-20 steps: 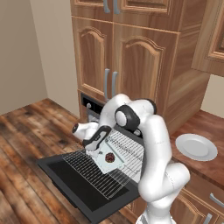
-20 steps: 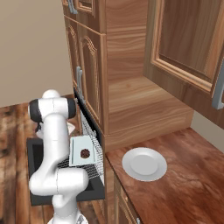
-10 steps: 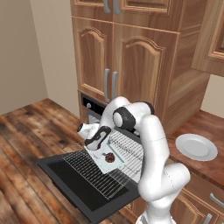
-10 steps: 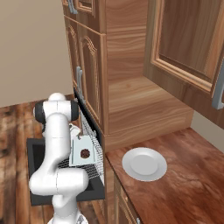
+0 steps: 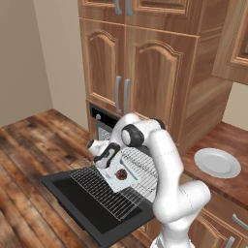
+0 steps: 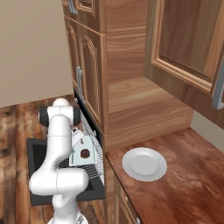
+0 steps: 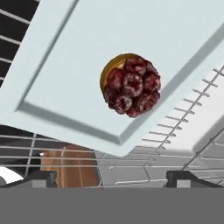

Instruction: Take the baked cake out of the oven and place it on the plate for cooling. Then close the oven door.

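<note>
A: The oven door [image 5: 92, 206] lies dropped flat, a wire rack [image 5: 109, 186] is pulled out over it, and on the rack sits a pale tray [image 5: 127, 175] carrying the baked cake [image 5: 121, 174].

B: And the hand [image 5: 107, 156] hovers just above that tray, jaws spread wide, gripping nothing. From the hand view the cake [image 7: 130, 85] sits dead ahead, with the 2 fingertips [image 7: 40, 178] low in the frame and well apart.

A: How will it handle, do you reckon?

B: Small, light, bumpy on top, probably soft and crumbly, so a hard squeeze could break it. I'd take it across the middle of its sides, low enough to catch the golden base peeking out underneath.

A: The tray floor looks smooth, so a nudge might slide it rather than lift it.

B: Fair. Whether the fingertips clear the tray's raised lip is hard to judge from here.

A: Destination's ready: the plate [image 6: 144, 164] waits on the countertop [image 6: 192, 175] to the oven's [image 5: 99, 118] right, well apart from the cake.
</note>
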